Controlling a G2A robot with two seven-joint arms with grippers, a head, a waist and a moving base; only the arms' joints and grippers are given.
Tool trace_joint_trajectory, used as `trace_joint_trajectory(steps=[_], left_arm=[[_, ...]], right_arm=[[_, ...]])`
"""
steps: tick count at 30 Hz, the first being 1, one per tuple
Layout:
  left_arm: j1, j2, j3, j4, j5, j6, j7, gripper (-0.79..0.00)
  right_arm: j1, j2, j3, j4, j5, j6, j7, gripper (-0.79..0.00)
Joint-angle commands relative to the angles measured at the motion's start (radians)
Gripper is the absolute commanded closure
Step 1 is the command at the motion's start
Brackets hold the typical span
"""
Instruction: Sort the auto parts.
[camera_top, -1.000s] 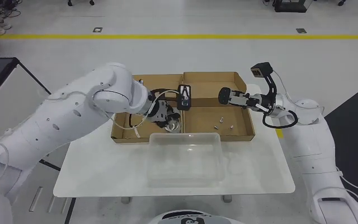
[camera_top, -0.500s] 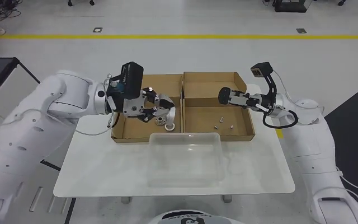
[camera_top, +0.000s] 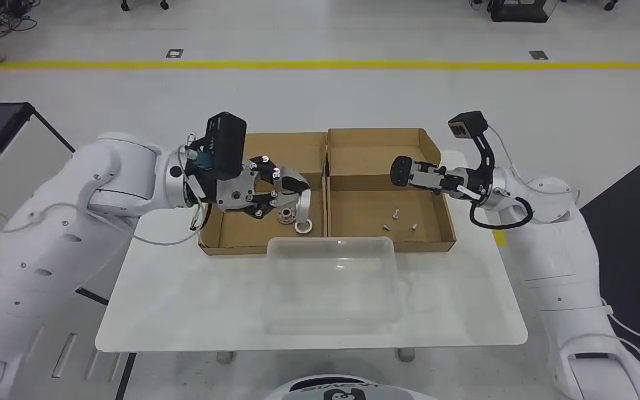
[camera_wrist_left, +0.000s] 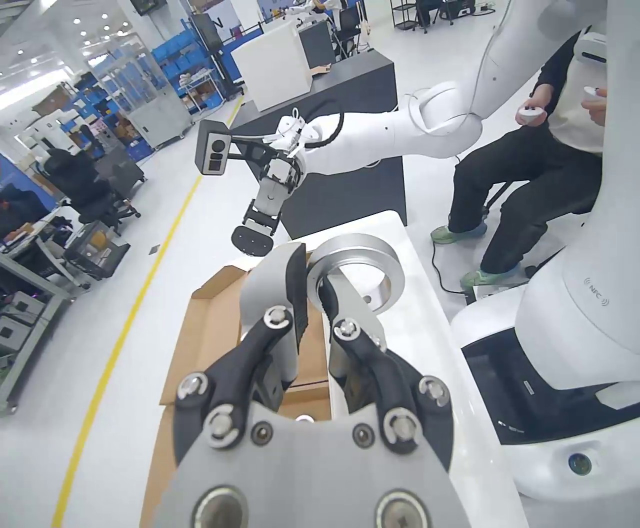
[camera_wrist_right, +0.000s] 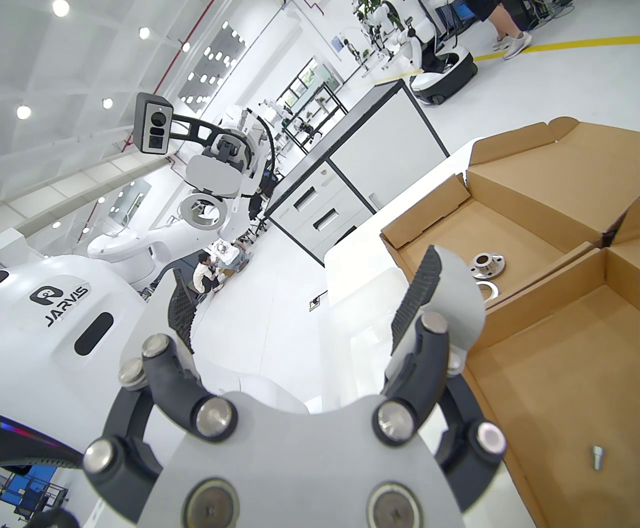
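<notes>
The left gripper (camera_wrist_left: 312, 285) is noted above the left cardboard box (camera_top: 228, 232), clamped on a metal ring (camera_wrist_left: 356, 270). The ring is gripped by its wall, with one finger (camera_wrist_left: 295, 290) outside and the other passed through the bore. The ring's open face is seen turned across the table toward the right gripper (camera_wrist_right: 305, 275), so its axis lies nearer level than upright.

The right gripper is recorded above the right cardboard box (camera_top: 360, 222), with its jaws spread wide and nothing between them.

A flanged metal part (camera_wrist_right: 486, 264) is found on the floor of the left box, with a second ring (camera_wrist_right: 484, 292) just beside it. Three small bolts (camera_top: 397, 212) are observed in the right box. A clear plastic bin (camera_top: 333, 300) is placed on the white table (camera_top: 170, 310) in front of both boxes
</notes>
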Motion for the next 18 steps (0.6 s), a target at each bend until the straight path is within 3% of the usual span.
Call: trace_joint_trajectory(steps=[1, 6, 10, 18], left_arm=[[-0.001, -0.002, -0.024, 0.002, 0.012, 0.024, 0.019, 0.000], [-0.015, -0.012, -0.087, 0.032, -0.001, 0.024, 0.140, 0.000], [-0.024, -0.031, -0.120, 0.061, -0.043, 0.003, 0.303, 0.000], [-0.014, -0.071, -0.102, 0.044, -0.049, -0.008, 0.550, 0.000]], right_arm=[[0.000, 0.000, 0.000, 0.000, 0.000, 0.000, 0.000, -0.785], [0.000, 0.000, 0.000, 0.000, 0.000, 0.000, 0.000, -0.785], [0.000, 0.000, 0.000, 0.000, 0.000, 0.000, 0.000, -0.785], [0.000, 0.000, 0.000, 0.000, 0.000, 0.000, 0.000, -0.785]])
